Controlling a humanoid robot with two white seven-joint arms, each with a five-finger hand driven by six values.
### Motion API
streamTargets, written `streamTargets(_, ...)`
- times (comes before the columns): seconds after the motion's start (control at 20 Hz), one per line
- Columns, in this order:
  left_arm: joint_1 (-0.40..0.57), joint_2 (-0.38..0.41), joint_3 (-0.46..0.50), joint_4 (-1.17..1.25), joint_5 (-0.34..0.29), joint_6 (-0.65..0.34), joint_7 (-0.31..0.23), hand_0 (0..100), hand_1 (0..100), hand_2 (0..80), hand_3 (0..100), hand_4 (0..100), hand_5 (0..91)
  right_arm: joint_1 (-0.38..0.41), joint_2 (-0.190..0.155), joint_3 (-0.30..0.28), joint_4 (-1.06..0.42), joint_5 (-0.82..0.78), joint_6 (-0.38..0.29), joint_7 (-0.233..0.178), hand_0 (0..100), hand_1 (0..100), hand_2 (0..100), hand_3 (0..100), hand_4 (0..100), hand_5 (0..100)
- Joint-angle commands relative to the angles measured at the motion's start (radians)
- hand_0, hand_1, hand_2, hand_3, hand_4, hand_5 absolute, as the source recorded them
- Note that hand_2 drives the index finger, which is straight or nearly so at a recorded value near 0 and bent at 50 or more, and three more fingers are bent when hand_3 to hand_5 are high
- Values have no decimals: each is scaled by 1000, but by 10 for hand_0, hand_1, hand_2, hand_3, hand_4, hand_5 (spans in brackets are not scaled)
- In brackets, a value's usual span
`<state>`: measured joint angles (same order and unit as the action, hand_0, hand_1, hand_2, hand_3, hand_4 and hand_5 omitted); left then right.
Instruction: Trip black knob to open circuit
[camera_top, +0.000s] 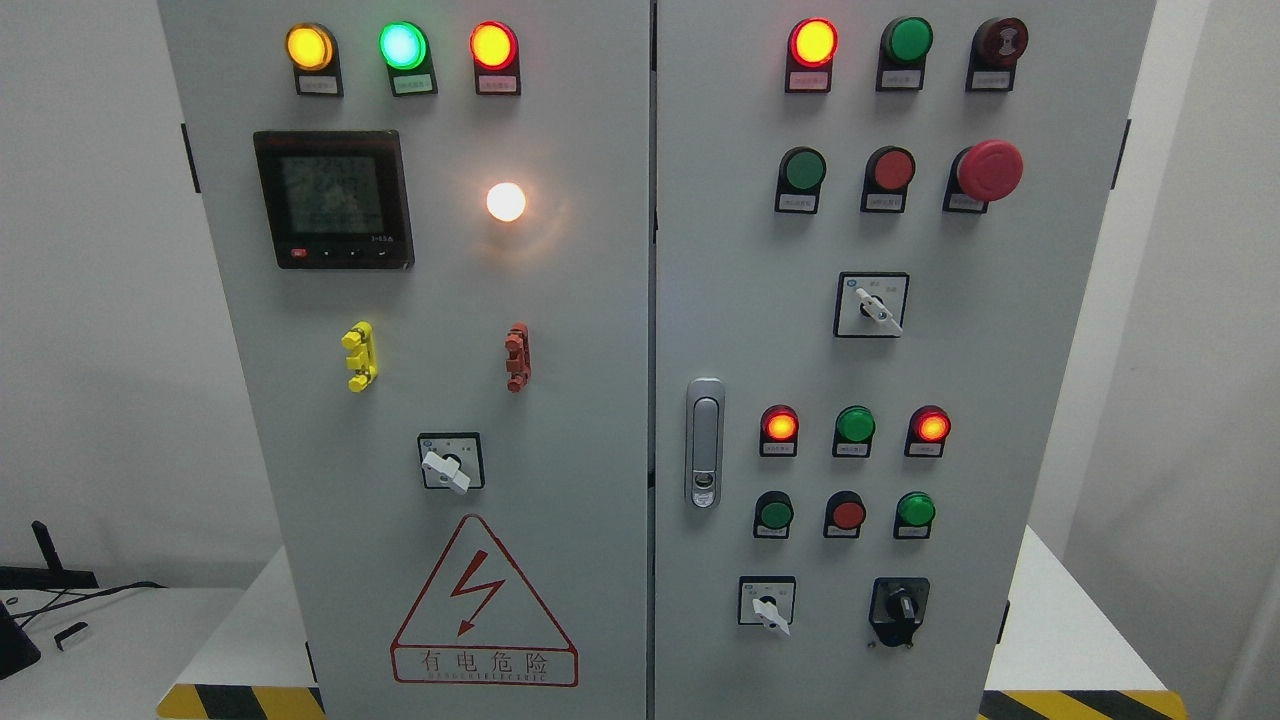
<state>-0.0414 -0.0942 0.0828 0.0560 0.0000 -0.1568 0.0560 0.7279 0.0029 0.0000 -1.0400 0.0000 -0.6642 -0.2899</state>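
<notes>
At lower right of the right-hand door: the black knob (899, 607) sits alone in a black housing, the last control on the bottom row, beside a white-handled selector (768, 606) to its left.
Knob position: the grip appears to stand roughly upright with its pointer downward; the exact detent cannot be read at this size.
Cabinet: a grey two-door electrical cabinet (560, 300) stands on a white tabletop (1050, 620) edged with yellow-and-black hazard tape.
Indicators: red lamps (780, 426) either side of an unlit green one are glowing above the knob; a white lamp (506, 202) glows on the left door, which suggests the circuit is live.
Robot arms: neither arm nor hand enters the head view.
Fingers: their state cannot be told, as none are visible.
Step in hand: judged as the early reach; the right hand is already moving, still out of view, and the knob looks untouched.
Next move calls for: a hand, most likely the right by position, raised to the lower right corner, fingers closing around the small grip, then a twist to the trip position.
Hazard to the move: the neighbouring selector and the push buttons (915, 510) above lie near; a loose reach could disturb them.
</notes>
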Motion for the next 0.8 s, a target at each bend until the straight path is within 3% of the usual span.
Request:
streamTargets(0.0,0,-1,0,-1,-31,0,-1,120,389,0,0,0,0,38,16,-40,-334,-20,-31,-44,156,692,225,493,558,689)
streamTargets(0.3,0,1,0,1,-31,0,-1,120,389,0,0,0,0,42,16,-106,-517,-20,-34,-48,153,722,287,622,668,802)
streamTargets(0.75,0,-1,0,-1,-31,0,-1,120,389,0,0,0,0,22,16,-190,-731,57,-60,-43,167,717,336,670,711,835)
